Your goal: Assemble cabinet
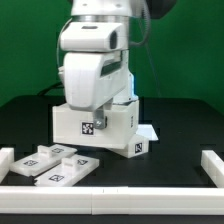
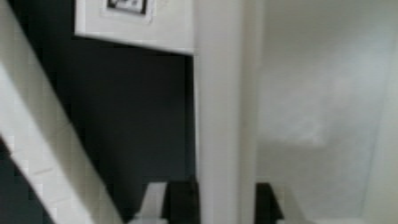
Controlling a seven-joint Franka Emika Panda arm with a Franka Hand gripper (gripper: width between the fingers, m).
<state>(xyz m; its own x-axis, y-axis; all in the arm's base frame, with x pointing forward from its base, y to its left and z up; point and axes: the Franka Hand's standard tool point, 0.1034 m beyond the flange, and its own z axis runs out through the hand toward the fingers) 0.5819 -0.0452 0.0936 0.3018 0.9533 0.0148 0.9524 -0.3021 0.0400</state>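
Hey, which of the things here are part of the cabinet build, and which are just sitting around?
Part of the job: cabinet body, loose white panels, gripper.
Just lying about: white edge rails, black table.

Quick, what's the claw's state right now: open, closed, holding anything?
Claw: closed on the cabinet, pinching one upright wall between its fingers.

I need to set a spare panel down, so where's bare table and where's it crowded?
Bare black table lies between the cabinet body and the rail on the exterior view's right. Crowded: the loose panels at front on the exterior view's left.
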